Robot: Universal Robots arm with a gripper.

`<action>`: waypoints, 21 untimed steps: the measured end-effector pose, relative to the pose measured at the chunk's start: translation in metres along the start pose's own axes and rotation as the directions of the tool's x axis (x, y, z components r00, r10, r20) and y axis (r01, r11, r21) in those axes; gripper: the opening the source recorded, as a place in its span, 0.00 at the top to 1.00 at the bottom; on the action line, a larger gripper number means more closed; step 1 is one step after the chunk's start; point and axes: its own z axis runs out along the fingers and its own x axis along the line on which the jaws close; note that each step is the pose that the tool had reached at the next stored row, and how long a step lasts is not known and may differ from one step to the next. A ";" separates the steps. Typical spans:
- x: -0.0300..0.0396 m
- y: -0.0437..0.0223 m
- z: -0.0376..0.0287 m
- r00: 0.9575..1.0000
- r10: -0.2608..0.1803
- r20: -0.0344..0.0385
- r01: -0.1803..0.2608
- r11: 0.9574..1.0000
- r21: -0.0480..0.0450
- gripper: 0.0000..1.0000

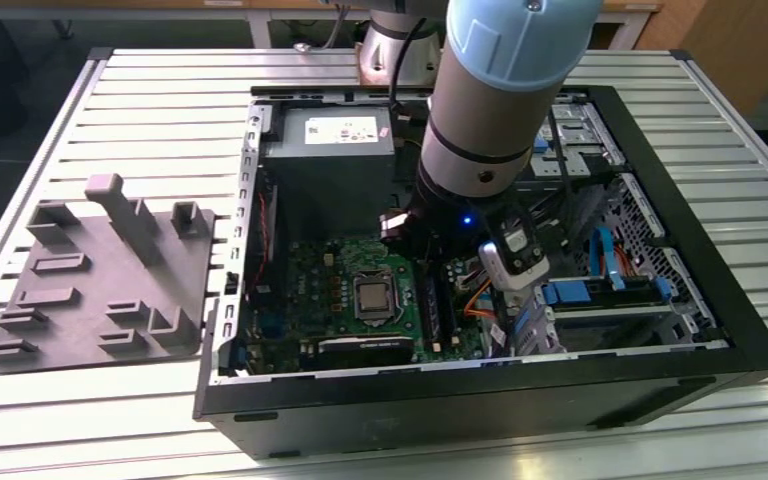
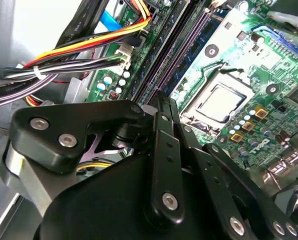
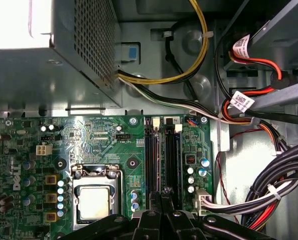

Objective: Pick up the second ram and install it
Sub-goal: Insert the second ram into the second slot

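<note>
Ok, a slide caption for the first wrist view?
Gripper above the motherboard's black memory slots, with the processor socket alongside.

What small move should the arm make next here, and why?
Likely a slow, straight descent: the gripper hangs right over the black slot rails beside the processor, roughly in line with them. Whether it grips the second ram is hidden.
</note>
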 end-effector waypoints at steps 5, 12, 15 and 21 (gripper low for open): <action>0.0000 0.0000 0.0003 1.000 0.000 0.000 0.000 1.000 0.000 0.88; 0.0000 0.0000 0.0006 1.000 -0.009 -0.001 0.009 1.000 0.000 0.88; -0.0002 0.0000 0.0006 1.000 -0.011 -0.001 0.011 1.000 0.000 0.88; -0.0011 0.0000 0.0006 1.000 -0.011 -0.001 0.011 1.000 0.000 0.88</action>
